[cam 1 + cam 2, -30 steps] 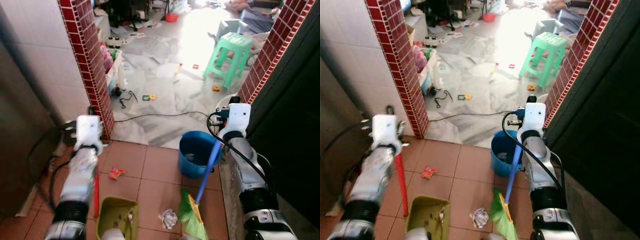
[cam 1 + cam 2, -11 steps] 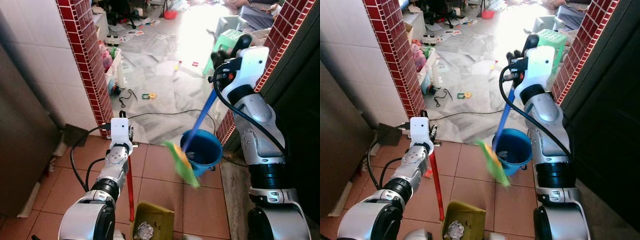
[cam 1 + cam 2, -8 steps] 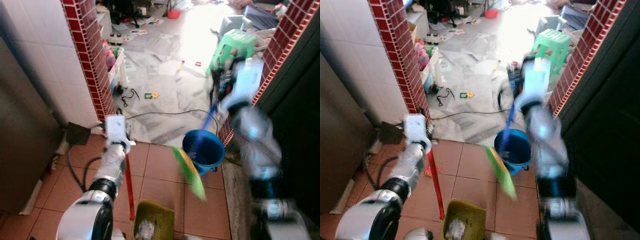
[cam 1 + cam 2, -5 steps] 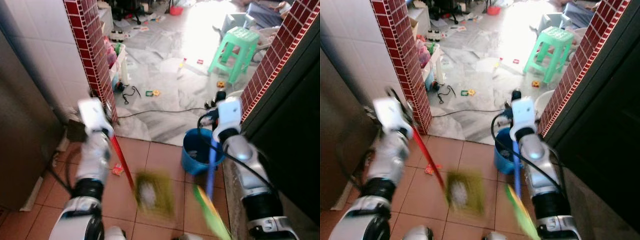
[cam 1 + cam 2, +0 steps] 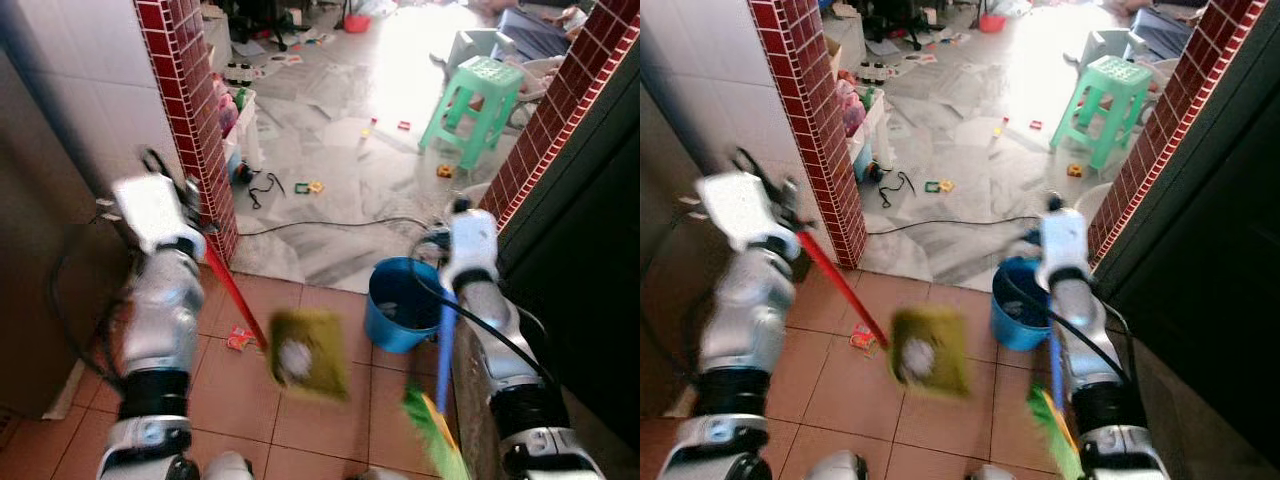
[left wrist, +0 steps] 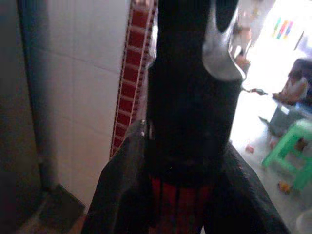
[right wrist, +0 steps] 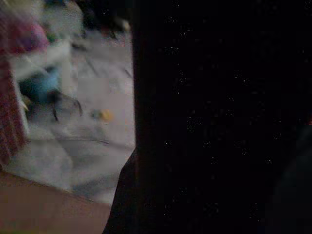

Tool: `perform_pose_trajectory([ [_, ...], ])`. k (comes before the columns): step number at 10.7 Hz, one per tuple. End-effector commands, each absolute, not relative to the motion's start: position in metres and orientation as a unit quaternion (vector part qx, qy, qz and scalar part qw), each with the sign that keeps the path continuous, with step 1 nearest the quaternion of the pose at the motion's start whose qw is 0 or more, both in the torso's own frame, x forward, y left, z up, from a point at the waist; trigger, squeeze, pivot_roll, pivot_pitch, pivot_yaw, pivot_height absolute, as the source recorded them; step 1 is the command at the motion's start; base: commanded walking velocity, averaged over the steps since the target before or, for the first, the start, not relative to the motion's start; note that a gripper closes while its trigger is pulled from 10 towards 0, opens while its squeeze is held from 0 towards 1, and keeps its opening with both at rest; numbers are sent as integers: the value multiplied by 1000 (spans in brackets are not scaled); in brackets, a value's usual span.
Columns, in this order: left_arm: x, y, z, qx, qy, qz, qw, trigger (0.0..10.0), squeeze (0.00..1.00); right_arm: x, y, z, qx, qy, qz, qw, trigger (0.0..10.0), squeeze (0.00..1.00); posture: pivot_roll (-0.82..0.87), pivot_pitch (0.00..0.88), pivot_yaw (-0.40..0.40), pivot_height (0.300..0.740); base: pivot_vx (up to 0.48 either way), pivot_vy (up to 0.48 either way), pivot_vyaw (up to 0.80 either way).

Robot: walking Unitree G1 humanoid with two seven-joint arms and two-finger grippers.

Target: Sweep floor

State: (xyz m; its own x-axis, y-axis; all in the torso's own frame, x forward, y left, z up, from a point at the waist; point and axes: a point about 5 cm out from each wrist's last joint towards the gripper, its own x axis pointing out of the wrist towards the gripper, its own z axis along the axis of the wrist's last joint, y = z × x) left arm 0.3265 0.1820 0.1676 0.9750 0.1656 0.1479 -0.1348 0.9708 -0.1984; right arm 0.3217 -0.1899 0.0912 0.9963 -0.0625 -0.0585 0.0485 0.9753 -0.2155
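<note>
My left gripper (image 5: 190, 235) is shut on the red handle (image 6: 179, 207) of an olive-green dustpan (image 5: 308, 352). The dustpan hangs tilted and blurred above the terracotta tiles, with a crumpled white paper ball (image 5: 293, 360) in it. My right gripper (image 5: 447, 290) is shut on the blue handle (image 5: 445, 345) of a broom. Its green bristles (image 5: 432, 448) hang low at the right, beside the dark wall. The right wrist view is black on its right side. A red wrapper (image 5: 238, 338) lies on the tiles left of the dustpan.
A blue bucket (image 5: 403, 303) stands between the dustpan and the broom. A red brick pillar (image 5: 185, 110) rises beside my left arm. Beyond lie a black cable (image 5: 330, 226), small litter on marble floor, and a green stool (image 5: 478, 100).
The paper ball, on the tiles earlier, now lies in the dustpan, which has risen off the floor. My left arm swung up and leftward; the broom came down on the right.
</note>
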Motion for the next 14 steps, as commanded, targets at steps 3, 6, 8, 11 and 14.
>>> perform_pose_trajectory([
  [3,333,198,243,-128,-193,91,968,10000,0,317,-188,83,-119,36,-24,992,10000,0,-71,0,-10,740,0,0,0],
  [6,339,200,263,-126,-218,81,964,10000,0,319,-194,85,-122,35,-25,992,10000,0,-77,0,-22,740,0,0,-169],
  [8,338,190,271,-136,-227,58,963,10000,0,321,-194,85,-123,25,-24,992,10000,0,-84,0,-23,740,146,0,-800],
  [11,341,185,277,-146,-239,49,959,10000,0,324,-187,90,-110,15,-8,994,10000,0,-92,0,-26,740,416,0,0],
  [14,344,181,277,-152,-238,42,958,10000,0,324,-187,90,-98,17,-7,995,10000,0,-101,0,-27,740,467,0,-165],
])
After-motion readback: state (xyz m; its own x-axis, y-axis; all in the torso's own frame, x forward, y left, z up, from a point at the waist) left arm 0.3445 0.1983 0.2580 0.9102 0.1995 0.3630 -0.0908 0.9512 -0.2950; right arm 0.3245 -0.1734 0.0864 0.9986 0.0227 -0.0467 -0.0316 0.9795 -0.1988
